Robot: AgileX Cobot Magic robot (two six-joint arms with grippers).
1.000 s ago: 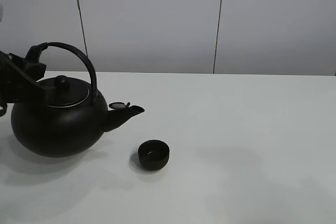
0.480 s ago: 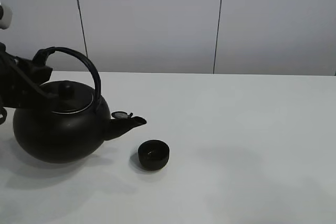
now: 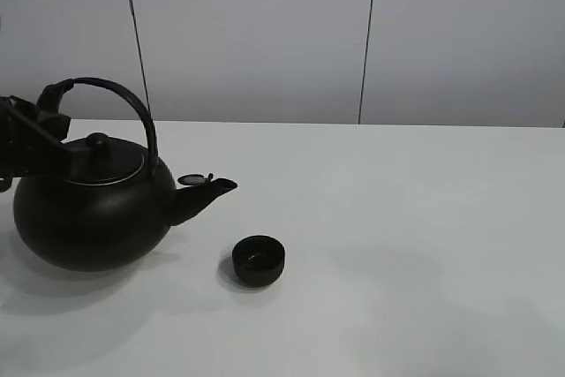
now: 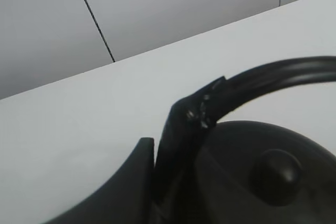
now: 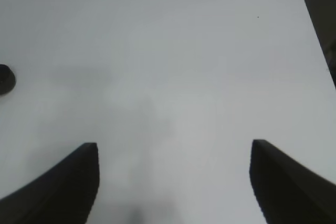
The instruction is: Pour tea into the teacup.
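Observation:
The big black kettle (image 3: 93, 214) hangs level just above the table's left, its spout (image 3: 212, 188) pointing right. My left gripper (image 3: 51, 110) is shut on the left end of the kettle's arched handle (image 3: 124, 94). The left wrist view shows the grip (image 4: 197, 114) on the handle (image 4: 278, 74), left of the lid knob (image 4: 276, 169). The small black teacup (image 3: 259, 260) sits on the table right of and in front of the spout, apart from it. It also shows at the edge of the right wrist view (image 5: 5, 78). No tea stream shows. My right gripper (image 5: 173, 182) is open and empty over bare table.
The white table (image 3: 424, 218) runs wide to the right of the teacup. A grey panelled wall (image 3: 265, 33) stands behind the table's far edge. The table's right edge shows in the right wrist view (image 5: 315, 40).
The kettle was tipped spout-down half a second ago; it is now back level and has shifted slightly left, away from the teacup. The teacup and the right arm have not moved.

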